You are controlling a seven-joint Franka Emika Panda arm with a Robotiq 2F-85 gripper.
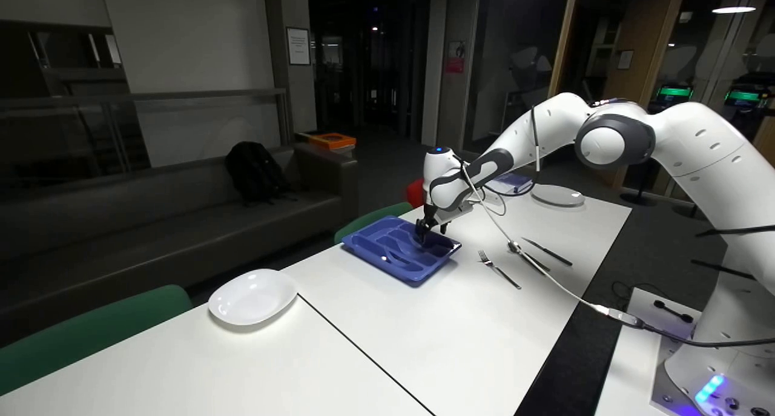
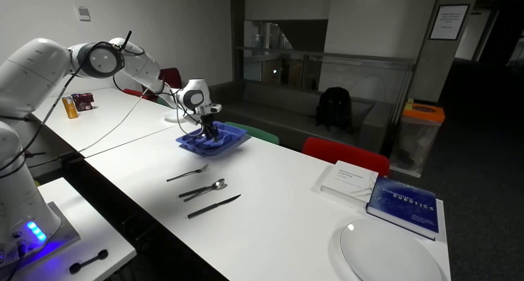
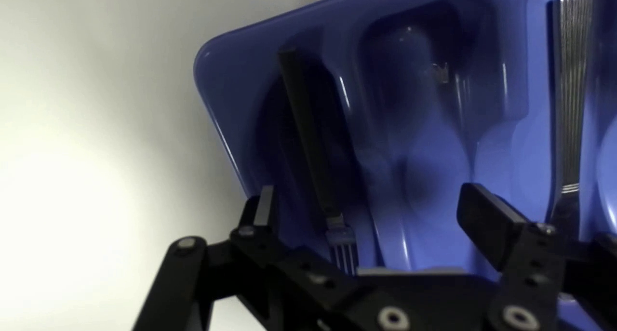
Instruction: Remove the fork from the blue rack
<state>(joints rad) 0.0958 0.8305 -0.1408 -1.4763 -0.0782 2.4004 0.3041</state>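
Observation:
The blue rack (image 1: pixel 387 266) lies on the white table and also shows in an exterior view (image 2: pixel 236 133) and in the wrist view (image 3: pixel 226 66). In the wrist view a fork (image 3: pixel 311 143) with a dark handle and metal tines lies in the rack's outer compartment; its tine ends are partly hidden by the gripper. My gripper (image 3: pixel 368 208) is open above the rack, with the fork between its fingers, nearer the left finger. Nothing is held. In both exterior views the gripper (image 1: pixel 428 227) (image 2: pixel 211 133) points down at the rack; the fork inside cannot be made out there.
A long silvery ribbed piece (image 3: pixel 572 90) lies in another compartment. On the table are another fork (image 2: pixel 188 174), a spoon (image 2: pixel 217 185) and a knife (image 2: pixel 215 206). A white plate (image 1: pixel 253 296), another plate (image 2: pixel 389 252) and books (image 2: pixel 403 205) stand farther off.

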